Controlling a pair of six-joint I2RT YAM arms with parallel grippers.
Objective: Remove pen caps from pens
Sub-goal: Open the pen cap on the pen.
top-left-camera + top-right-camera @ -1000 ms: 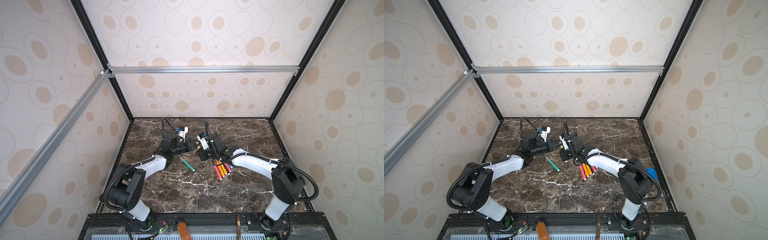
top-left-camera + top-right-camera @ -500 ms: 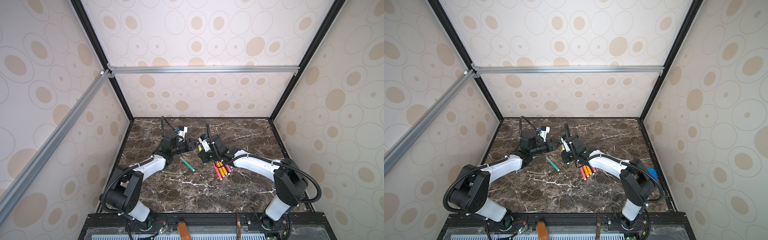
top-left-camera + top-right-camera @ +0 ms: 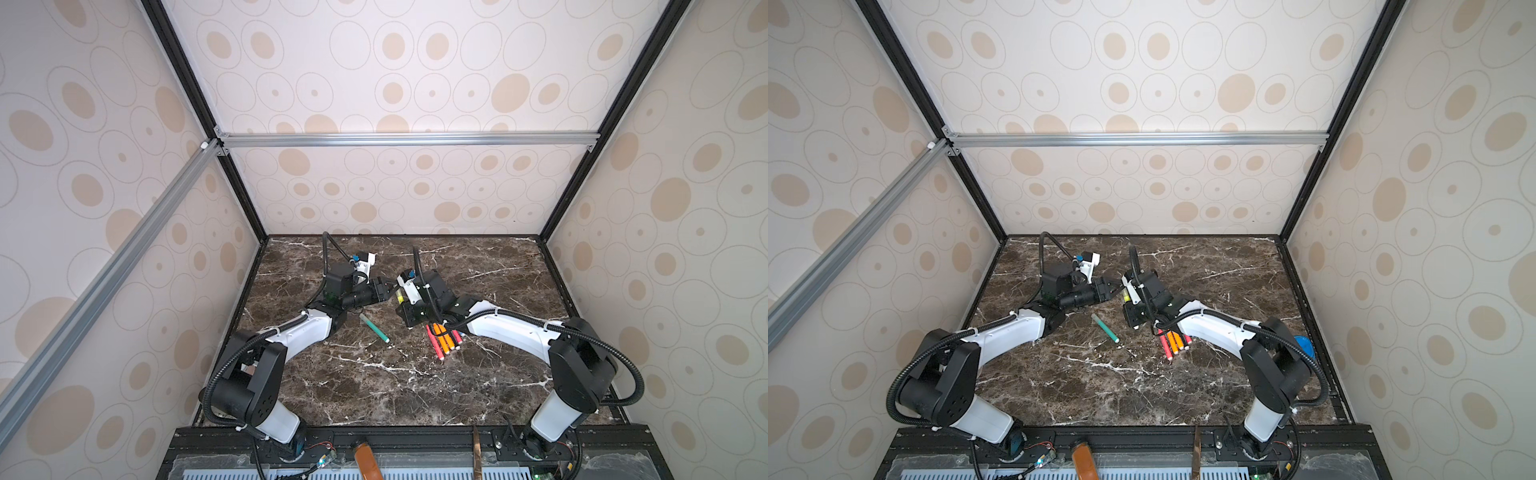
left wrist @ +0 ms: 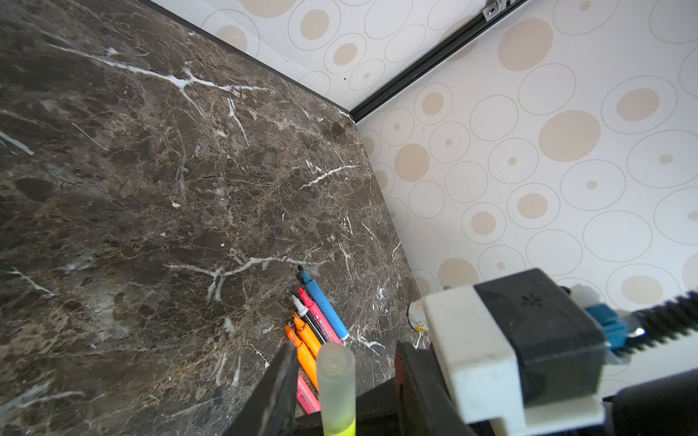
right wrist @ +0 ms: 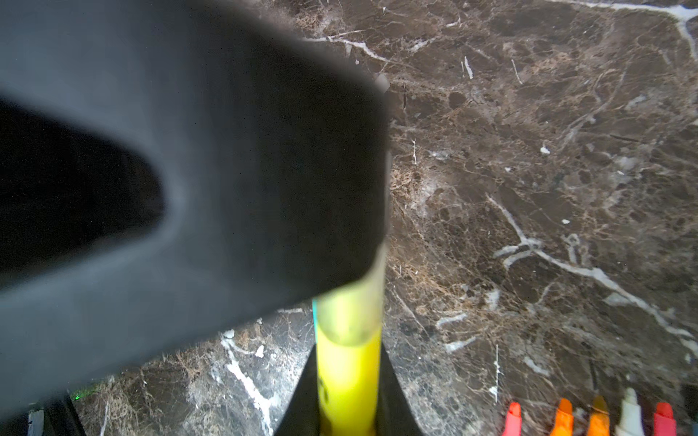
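My right gripper (image 5: 347, 400) is shut on the barrel of a yellow pen (image 5: 347, 377), held above the table at mid-back (image 3: 399, 296). Its frosted grey pen cap (image 4: 336, 373) is on the pen and points at my left gripper (image 4: 345, 355). That gripper's fingers (image 4: 283, 373) stand on either side of the cap with a gap on each side, so it is open. Several uncapped pens (image 4: 323, 305) (image 3: 442, 340), blue, pink, black and orange, lie side by side under the right arm. A green pen (image 3: 374, 328) lies alone between the arms.
The dark marble table (image 3: 374, 386) is walled on three sides. A blue object (image 3: 1302, 343) shows behind the right arm near the right wall. A small white and yellow thing (image 4: 415, 321) lies by the wall, partly hidden by the right wrist's camera.
The left gripper's jaws are about as far open as before, on either side of the yellow pen's cap. Both arms have hardly moved, and the pens on the table lie as before.
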